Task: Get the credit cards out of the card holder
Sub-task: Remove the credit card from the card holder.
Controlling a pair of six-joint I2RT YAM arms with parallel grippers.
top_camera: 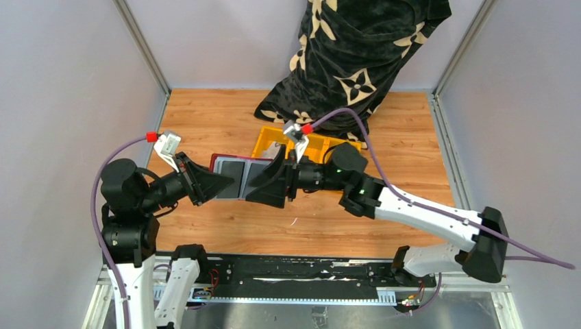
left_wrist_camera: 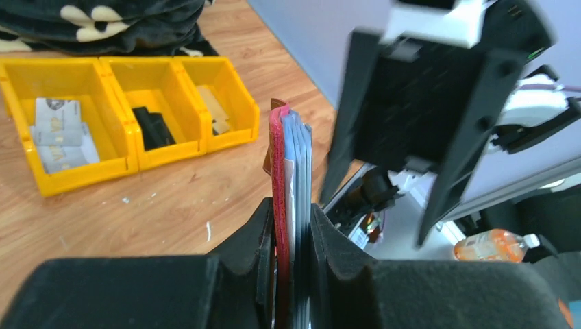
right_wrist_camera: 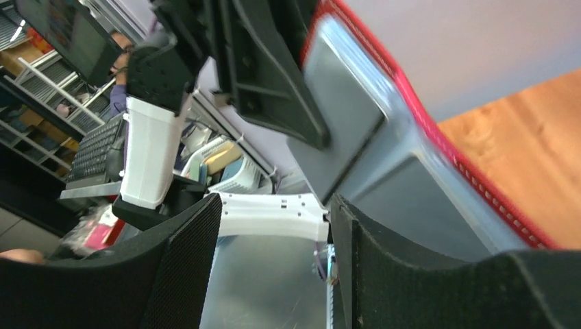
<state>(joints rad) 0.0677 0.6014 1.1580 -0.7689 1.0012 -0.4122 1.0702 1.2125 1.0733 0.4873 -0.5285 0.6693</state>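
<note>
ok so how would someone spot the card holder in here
Over the wooden table, look just to the left of the yellow bin. The card holder is the flat open wallet pinched by the left gripper; its dark red edge and silvery-grey inside set it apart from the bright bin beside it.

A robotics laboratory is being shown; a test cell is being formed by a wooden tabletop [top_camera: 226,226] that is being walled in by plain grey panels [top_camera: 62,103] on aluminium posts [top_camera: 140,44]; robot arms [top_camera: 425,212] are being carried on a black mounting rail [top_camera: 294,277] at its near edge; beyond the cell, a monitor [right_wrist_camera: 62,27], a keyboard [right_wrist_camera: 96,147], shelving [right_wrist_camera: 31,75] and a person [right_wrist_camera: 123,46] are being glimpsed in the right wrist view.
</note>
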